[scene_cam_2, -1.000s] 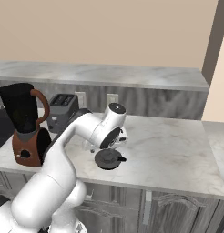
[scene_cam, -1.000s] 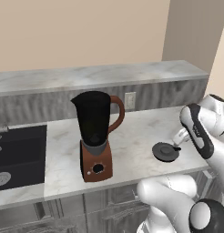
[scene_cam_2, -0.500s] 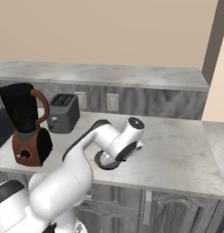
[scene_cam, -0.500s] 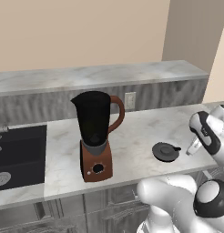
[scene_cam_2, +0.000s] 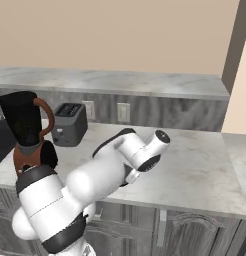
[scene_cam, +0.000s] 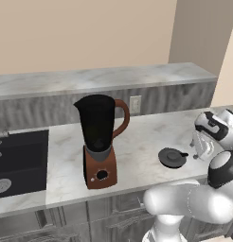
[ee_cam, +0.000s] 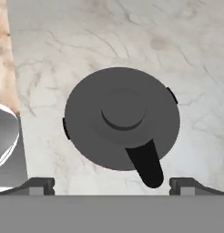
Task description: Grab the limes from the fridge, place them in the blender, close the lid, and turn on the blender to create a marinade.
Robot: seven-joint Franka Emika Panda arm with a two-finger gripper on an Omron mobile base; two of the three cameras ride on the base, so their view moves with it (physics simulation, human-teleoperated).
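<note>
1. You are at the lid step, by my reading. The lid [ee_cam: 122,119] lies flat on the counter [scene_cam: 142,142], well to the right of the blender [scene_cam: 100,142], and the hand camera looks almost straight down on it.

2. Your gripper [ee_cam: 111,184] hangs above the lid with its jaws spread wide and nothing between them. The two fingertips [ee_cam: 40,184] sit low in the hand view, one to either side of the disc's near edge. A dark tab sticks out from the lid's rim on that near side.

3. The jug stands upright on its base, top uncovered. You cannot see inside it from here, so whether the limes are in it is not something these pictures settle.

4. For the next move, I would centre on the dark tab at the rim of the lid, come straight down, and close on the tab rather than the wide rim.

5. After that, expect a lift and a long carry leftward to the jug's mouth; keep the lid level so it seats squarely.

6. The toaster [scene_cam_2: 68,125] stands behind the blender, against the wall.
</note>
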